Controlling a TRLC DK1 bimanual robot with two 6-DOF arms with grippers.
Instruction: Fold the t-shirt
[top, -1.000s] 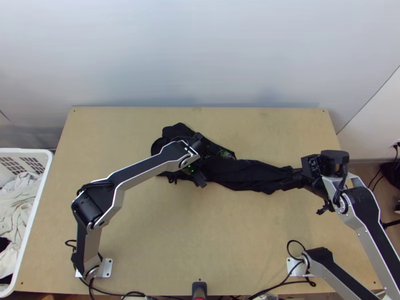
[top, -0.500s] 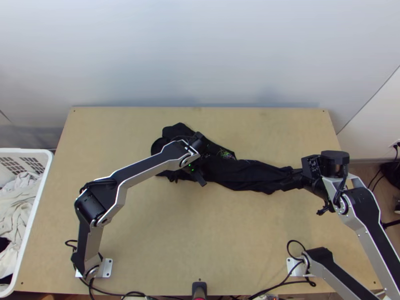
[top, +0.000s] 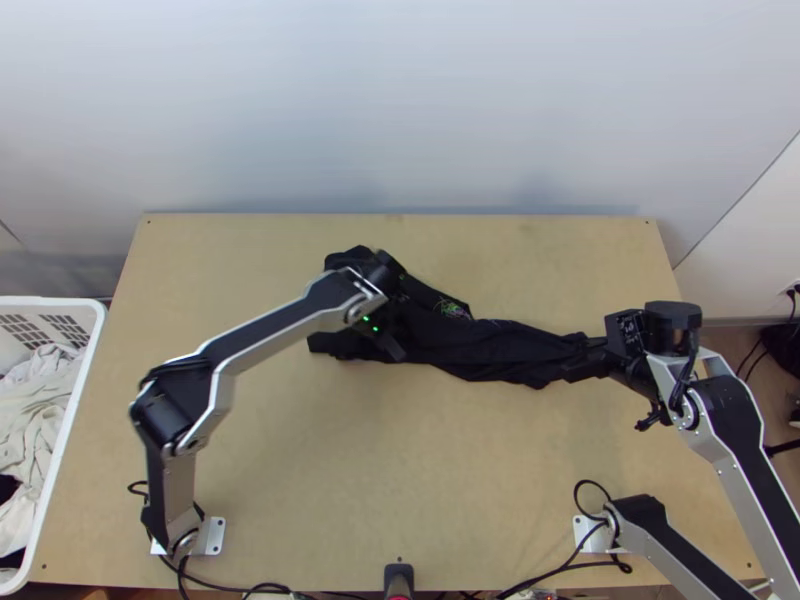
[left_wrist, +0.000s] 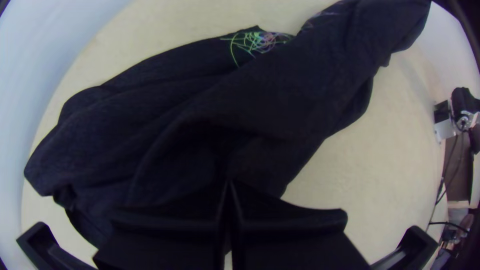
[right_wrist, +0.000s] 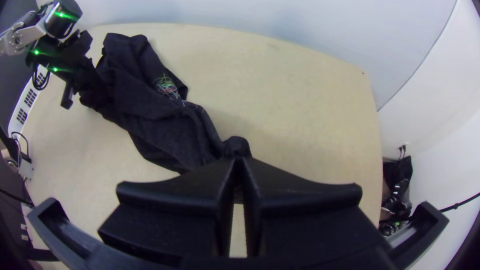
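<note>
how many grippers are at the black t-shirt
2. In the top view, the left gripper is at the wide left part of the bunched t-shirt; the right gripper pinches its narrow right end.

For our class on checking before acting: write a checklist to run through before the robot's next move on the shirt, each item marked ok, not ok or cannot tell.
1. Right tool closed on shirt: ok.
2. Left tool gripping cloth: cannot tell; its tips meet over dark folds.
3. Shirt spread flat: not ok, bunched lengthwise.
4. Tools well apart: ok, near opposite ends.
5. Shirt away from basket: ok.
</note>
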